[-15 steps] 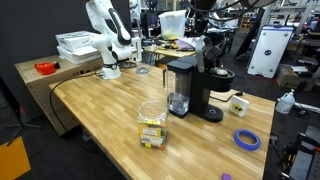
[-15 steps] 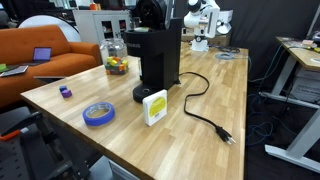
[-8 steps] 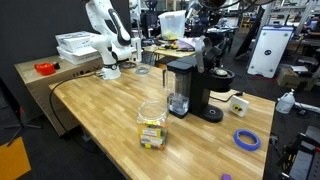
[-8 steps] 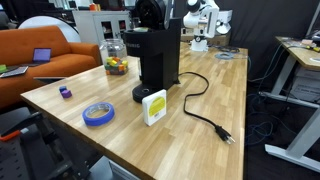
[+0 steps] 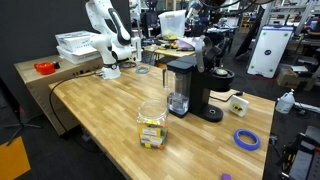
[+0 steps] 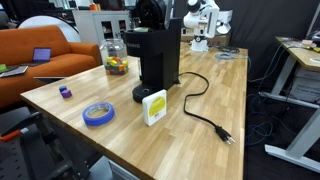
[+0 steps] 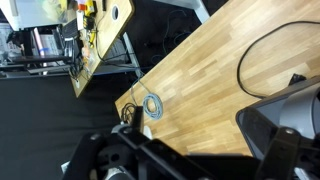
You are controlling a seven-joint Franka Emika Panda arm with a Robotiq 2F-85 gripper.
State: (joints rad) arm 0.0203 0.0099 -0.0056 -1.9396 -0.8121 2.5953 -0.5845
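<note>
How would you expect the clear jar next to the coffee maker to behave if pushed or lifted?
The clear jar looks rigid with smooth walls, so a grip might slip. Its colourful contents sit low, so a low push would probably slide it along the wooden table rather than tip it. If glass, it may break when dropped.

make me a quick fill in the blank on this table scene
The tape roll is ___ in colour. The coffee maker has its plug lying loose on the ___. The couch beside the table is ___.
Missing words: blue; table; orange.
</note>
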